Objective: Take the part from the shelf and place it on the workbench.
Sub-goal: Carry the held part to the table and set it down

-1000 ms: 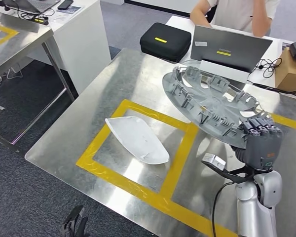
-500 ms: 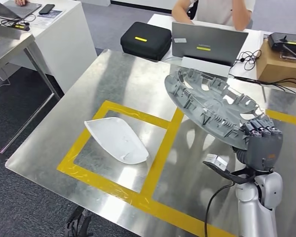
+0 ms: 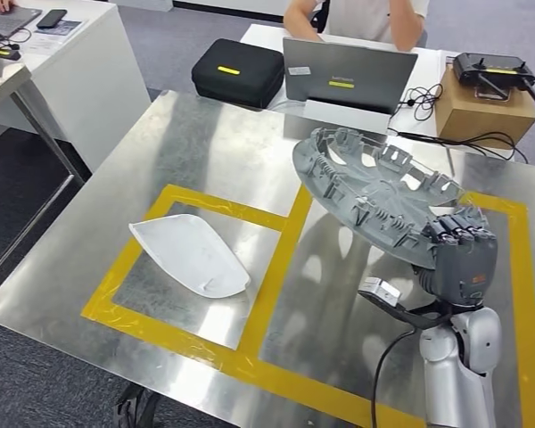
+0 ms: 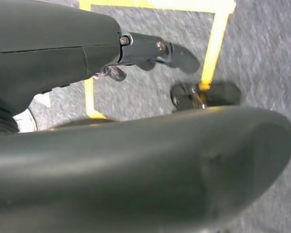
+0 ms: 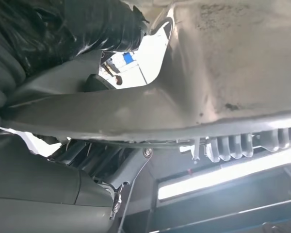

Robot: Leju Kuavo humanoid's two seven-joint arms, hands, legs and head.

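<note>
A round grey ribbed part [image 3: 373, 192], like a wheel cover, hangs tilted above the right half of the metal workbench [image 3: 204, 143]. My right hand [image 3: 460, 259] grips its near rim from below. In the right wrist view the part's underside [image 5: 228, 73] runs across the picture with my dark fingers [image 5: 82, 29] against it. A white curved shell part [image 3: 187, 254] lies inside the left yellow-taped rectangle [image 3: 278, 223]. My left hand [image 3: 134, 410] hangs low beside the bench's front edge; in the left wrist view one finger [image 4: 155, 48] is stretched out over the grey floor, holding nothing.
Behind the workbench stand a black case [image 3: 238, 71], an open laptop [image 3: 345, 76] and a cardboard box [image 3: 483, 102] with a black device and cables. A person [image 3: 349, 13] sits behind the laptop. A white desk [image 3: 69, 62] stands at the far left.
The whole picture has shifted left, so the camera has turned right along the workbench. My right hand still holds the grey part at much the same height.
</note>
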